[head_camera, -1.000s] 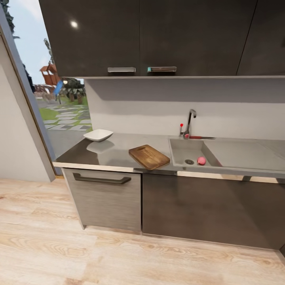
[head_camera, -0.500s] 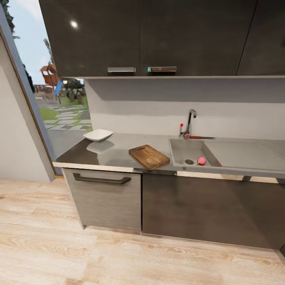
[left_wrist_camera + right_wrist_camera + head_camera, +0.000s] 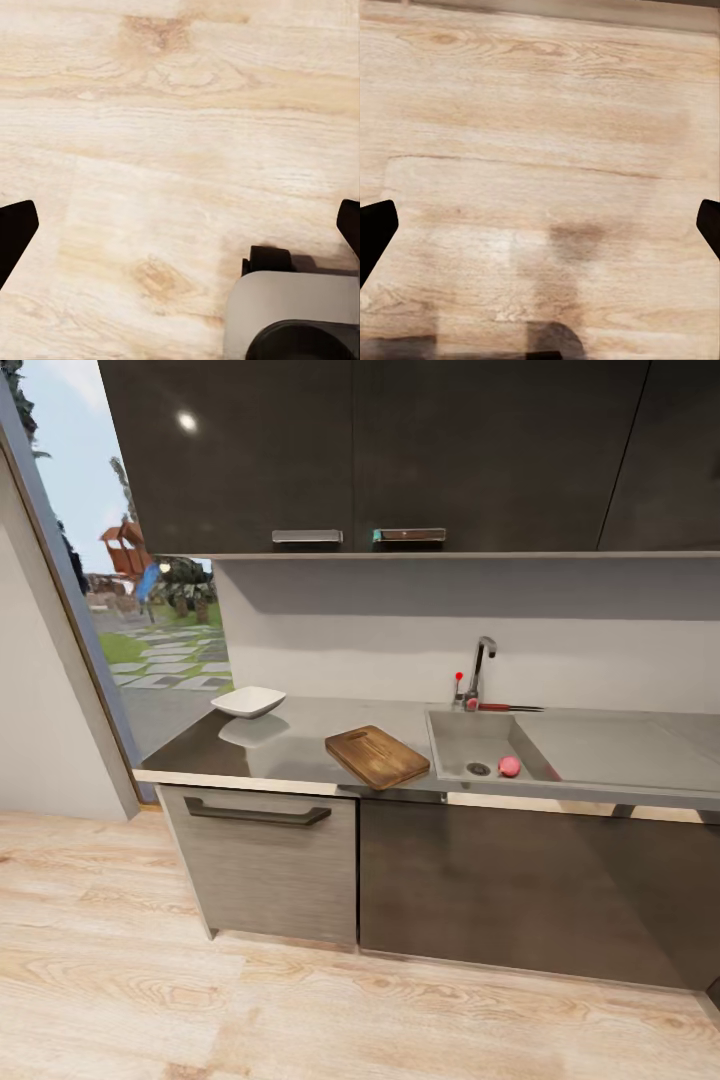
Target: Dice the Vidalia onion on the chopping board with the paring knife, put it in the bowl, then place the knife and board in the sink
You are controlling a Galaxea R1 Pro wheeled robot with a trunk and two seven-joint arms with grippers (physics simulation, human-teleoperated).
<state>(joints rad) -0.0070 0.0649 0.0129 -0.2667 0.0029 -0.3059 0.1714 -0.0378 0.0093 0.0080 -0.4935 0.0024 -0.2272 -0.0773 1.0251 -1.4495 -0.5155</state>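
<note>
In the head view the pinkish Vidalia onion (image 3: 509, 765) lies in the grey sink (image 3: 474, 738) beside the round drain. The paring knife (image 3: 503, 707), red-handled, rests on the rim behind the basin near the chrome faucet (image 3: 480, 665). A dark wood chopping board (image 3: 376, 756) lies on the countertop (image 3: 290, 745) left of the sink. The white bowl (image 3: 248, 701) sits at the counter's far left. My left gripper (image 3: 180, 229) and right gripper (image 3: 540, 229) hang open over the wooden floor, fingertips far apart, nothing between them.
Dark wall cabinets (image 3: 380, 455) hang above the counter and dark base cabinets (image 3: 520, 885) stand below it. A drawer front with a long handle (image 3: 257, 815) is under the bowl. A glass door (image 3: 110, 610) is at the left. Part of the robot's grey base (image 3: 296, 315) shows over pale wood floor (image 3: 200, 1000).
</note>
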